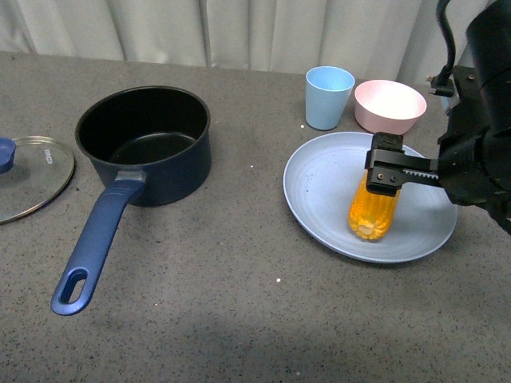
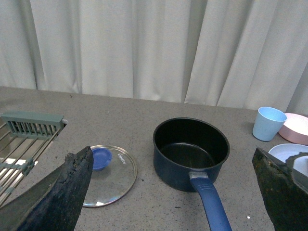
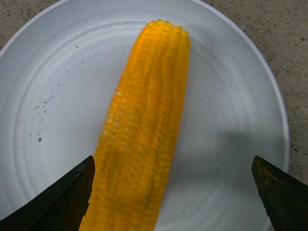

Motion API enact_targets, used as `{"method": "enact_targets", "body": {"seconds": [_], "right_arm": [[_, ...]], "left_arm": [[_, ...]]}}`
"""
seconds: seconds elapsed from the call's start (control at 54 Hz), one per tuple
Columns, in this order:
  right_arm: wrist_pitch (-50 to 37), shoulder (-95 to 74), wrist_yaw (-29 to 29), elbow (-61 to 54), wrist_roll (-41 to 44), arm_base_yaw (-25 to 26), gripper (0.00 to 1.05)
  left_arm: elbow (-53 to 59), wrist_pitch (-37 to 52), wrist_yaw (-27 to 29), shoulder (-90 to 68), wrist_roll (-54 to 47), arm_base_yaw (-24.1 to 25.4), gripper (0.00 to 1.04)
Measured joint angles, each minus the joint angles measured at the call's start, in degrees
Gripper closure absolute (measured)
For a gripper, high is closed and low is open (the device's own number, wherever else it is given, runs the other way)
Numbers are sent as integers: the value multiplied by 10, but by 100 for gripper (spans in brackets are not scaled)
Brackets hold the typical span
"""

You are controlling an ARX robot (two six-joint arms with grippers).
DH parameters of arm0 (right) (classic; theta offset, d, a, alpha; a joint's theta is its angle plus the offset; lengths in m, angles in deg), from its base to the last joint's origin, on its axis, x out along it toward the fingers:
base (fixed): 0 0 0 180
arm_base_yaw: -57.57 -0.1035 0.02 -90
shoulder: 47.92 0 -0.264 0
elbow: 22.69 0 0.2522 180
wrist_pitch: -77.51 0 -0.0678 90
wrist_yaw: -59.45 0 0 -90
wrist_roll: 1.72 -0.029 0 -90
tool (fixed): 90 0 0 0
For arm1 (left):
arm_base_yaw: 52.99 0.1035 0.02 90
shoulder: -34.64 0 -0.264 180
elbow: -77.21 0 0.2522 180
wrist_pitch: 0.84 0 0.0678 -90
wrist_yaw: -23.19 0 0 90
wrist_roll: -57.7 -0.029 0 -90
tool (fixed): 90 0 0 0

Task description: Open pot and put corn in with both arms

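A dark navy round saucepan (image 1: 144,148) with a long blue handle stands uncovered on the grey speckled surface (image 1: 239,319). Its glass lid (image 1: 32,179) lies flat beside it. A yellow-orange corn cob (image 1: 374,211) lies on a pale blue round plate (image 1: 319,191). The right end effector (image 1: 387,177) hangs over the cob, fingers spread to either side. The left end effector (image 2: 171,192) is also spread wide, holding nothing.

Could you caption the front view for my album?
Right gripper poised open over the corn on its plate, the pot uncovered, its lid lying beside it.
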Motion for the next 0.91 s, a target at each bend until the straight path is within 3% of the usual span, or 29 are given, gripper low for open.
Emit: {"method": "enact_targets", "body": {"seconds": [0.334, 0.426, 0.63, 0.778, 0.908], "right_arm": [[27, -75, 1, 80, -38, -16, 10], [28, -89, 0, 91, -38, -18, 28], [25, -92, -10, 102, -38, -17, 57], [24, -92, -25, 107, -37, -17, 72], [15, -84, -52, 101, -35, -15, 78]], "left_arm": [[0, 0, 0, 0, 0, 0, 7], [0, 0, 0, 0, 0, 0, 7], [0, 0, 0, 0, 0, 0, 7], [0, 0, 0, 0, 0, 0, 7], [0, 0, 0, 0, 0, 0, 7]]}}
